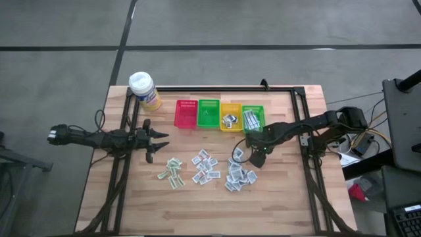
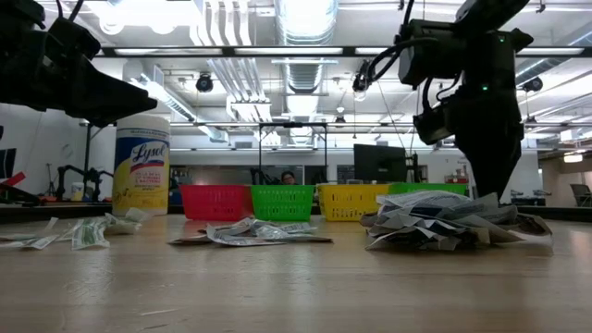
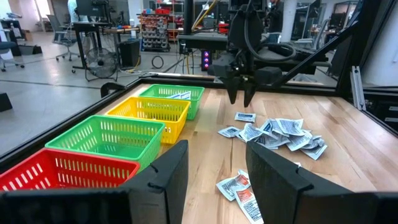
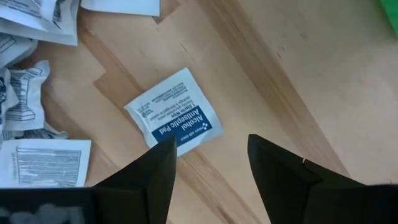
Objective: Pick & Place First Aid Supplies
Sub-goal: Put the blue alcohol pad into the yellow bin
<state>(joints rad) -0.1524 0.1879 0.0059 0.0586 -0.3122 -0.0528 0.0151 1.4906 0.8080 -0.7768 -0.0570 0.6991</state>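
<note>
Your wooden surface (image 1: 217, 197) fills the middle of the overhead view, framed by two dark arms. At its twelve o'clock edge stand four baskets in a row: red basket (image 1: 186, 114), green basket (image 1: 208, 113), yellow basket (image 1: 231, 118) and a second green basket (image 1: 253, 118), the last two already holding packets. A yellow bottle (image 1: 145, 91) stands at eleven o'clock. The packets (image 1: 241, 176) lie in three loose heaps near the centre, toward six o'clock of the baskets. Your right gripper (image 1: 255, 157) hangs over the right-hand heap, fingers (image 4: 283, 180) spread wide and empty, straddling one alcohol pad (image 4: 175, 112) lying flat on the wood. Your left gripper (image 1: 160, 140) waits at nine o'clock, fingers (image 3: 169, 174) apart, holding nothing.
</note>
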